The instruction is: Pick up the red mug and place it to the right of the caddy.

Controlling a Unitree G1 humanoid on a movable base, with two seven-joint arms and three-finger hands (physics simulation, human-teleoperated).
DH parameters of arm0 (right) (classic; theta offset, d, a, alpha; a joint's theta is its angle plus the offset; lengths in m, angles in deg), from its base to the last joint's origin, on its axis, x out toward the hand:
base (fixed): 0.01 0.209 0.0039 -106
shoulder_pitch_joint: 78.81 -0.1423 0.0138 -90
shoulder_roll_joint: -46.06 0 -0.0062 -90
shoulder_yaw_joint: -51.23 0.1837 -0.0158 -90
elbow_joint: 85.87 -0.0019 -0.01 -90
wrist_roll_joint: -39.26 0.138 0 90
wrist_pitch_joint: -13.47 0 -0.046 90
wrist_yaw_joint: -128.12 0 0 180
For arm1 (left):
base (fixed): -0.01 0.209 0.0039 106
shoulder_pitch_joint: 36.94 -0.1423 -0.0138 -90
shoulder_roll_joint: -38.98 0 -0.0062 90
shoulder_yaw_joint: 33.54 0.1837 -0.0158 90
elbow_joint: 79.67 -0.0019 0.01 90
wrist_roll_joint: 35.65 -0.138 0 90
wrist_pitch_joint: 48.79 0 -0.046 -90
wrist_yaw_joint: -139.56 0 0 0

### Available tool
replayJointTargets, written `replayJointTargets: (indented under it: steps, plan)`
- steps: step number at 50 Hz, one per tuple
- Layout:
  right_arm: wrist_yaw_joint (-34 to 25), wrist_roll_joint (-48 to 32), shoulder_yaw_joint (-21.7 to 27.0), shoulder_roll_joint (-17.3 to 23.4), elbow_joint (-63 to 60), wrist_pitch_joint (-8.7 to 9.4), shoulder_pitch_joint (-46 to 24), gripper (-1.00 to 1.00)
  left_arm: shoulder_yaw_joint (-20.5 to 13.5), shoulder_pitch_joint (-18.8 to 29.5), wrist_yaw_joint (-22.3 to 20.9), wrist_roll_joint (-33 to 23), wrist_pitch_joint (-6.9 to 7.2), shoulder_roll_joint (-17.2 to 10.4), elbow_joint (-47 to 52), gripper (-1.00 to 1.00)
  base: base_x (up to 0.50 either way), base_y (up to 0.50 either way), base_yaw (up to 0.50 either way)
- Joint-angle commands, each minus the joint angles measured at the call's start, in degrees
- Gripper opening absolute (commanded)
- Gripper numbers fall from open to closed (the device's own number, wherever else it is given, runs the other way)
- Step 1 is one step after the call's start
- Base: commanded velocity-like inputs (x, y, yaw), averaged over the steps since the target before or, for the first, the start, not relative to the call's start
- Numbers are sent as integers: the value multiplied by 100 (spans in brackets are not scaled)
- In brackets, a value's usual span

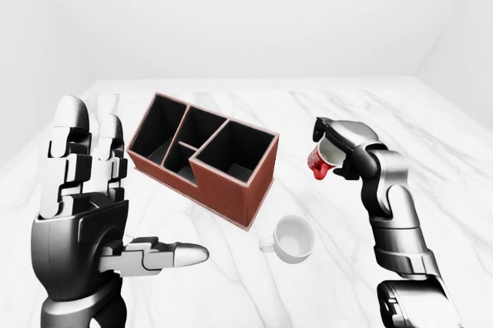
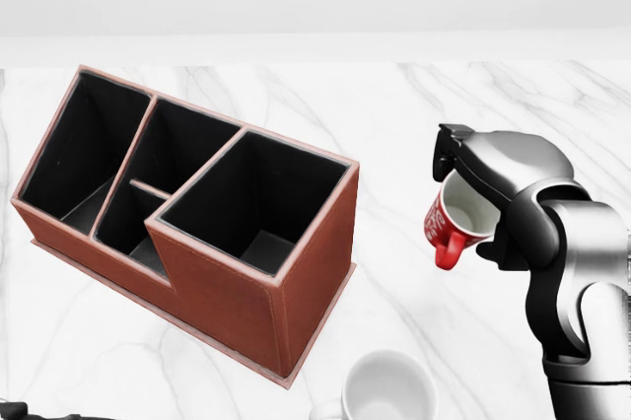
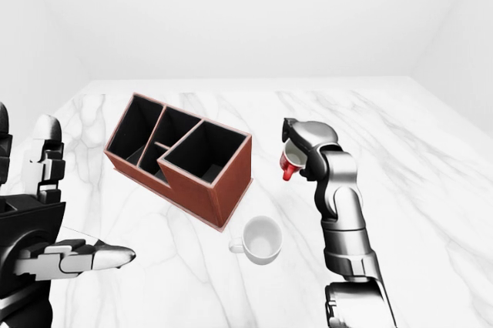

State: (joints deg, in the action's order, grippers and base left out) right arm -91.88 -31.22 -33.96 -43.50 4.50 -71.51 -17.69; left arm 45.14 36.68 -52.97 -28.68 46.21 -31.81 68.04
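The red mug (image 2: 455,220) with white lettering and a white inside hangs tilted above the marble counter, handle pointing down. My right hand (image 2: 483,193) is shut on it, fingers over its rim. It sits to the right of the brown caddy (image 2: 197,213), a leather-look box with several black compartments, about one mug-width of counter between them. My left hand (image 1: 100,212) is raised at the lower left of the left-eye view, fingers spread open and holding nothing.
A white mug (image 2: 386,390) stands on the counter below the caddy's right corner, at the bottom of the head view. The white marble counter (image 2: 444,105) stretches up to a white wall.
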Motion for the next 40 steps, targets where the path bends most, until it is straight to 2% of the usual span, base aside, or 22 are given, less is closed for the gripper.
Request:
replayJointTargets:
  steps: [1,13,40]
  plan:
    - [0,-99,-199,-249,305,-1,-39,-100,-19,17,-8,14,0,1,28,100,0,0,0]
    - [0,-160,-365,-429,658,-1,-34,-100,-155,24,-55,102,0,29,153,100,0,0,0]
    - [0,-116,-517,-585,1042,-1,-84,-100,-186,-1,-53,163,0,27,229,100,0,0,0]
